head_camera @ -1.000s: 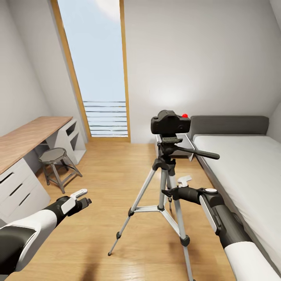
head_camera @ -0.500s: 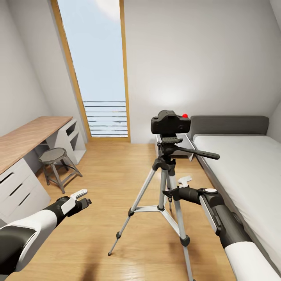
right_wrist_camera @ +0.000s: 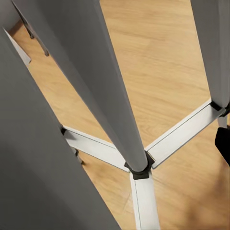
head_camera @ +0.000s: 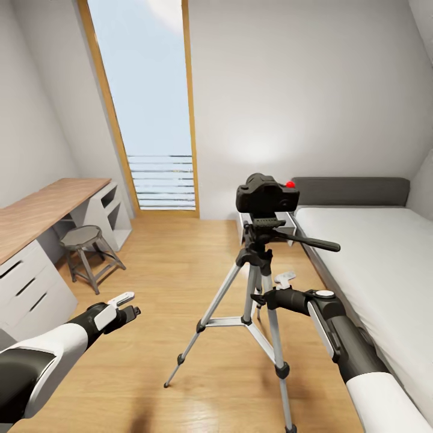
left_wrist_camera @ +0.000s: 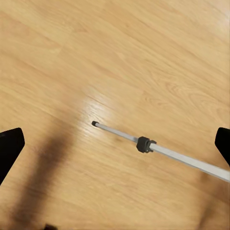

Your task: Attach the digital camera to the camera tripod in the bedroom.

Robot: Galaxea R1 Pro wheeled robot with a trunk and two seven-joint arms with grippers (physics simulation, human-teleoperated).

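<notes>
In the bedroom, the digital camera (head_camera: 266, 195) sat on the head of the camera tripod (head_camera: 252, 288), which stood on the wood floor (head_camera: 162, 264) beside the bed (head_camera: 373, 252), so I judged the attaching done or nearly so. My left pincer (head_camera: 127, 308) hung apart and empty over the floor. My right pincer (head_camera: 264, 296) was close against the tripod's legs, and I could not tell whether it was apart or together.

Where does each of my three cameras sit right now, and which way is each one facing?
Head view: on the robot's head, looking forward and down into the bedroom at the camera on the tripod; the left gripper and right gripper with their arms show.
Left wrist view: near the left gripper, looking down at the wood floor; dark fingertips at both edges.
Right wrist view: near the right gripper, close among the tripod legs; a dark fingertip at the edge.
Shared: all three show the tripod and floor.
</notes>
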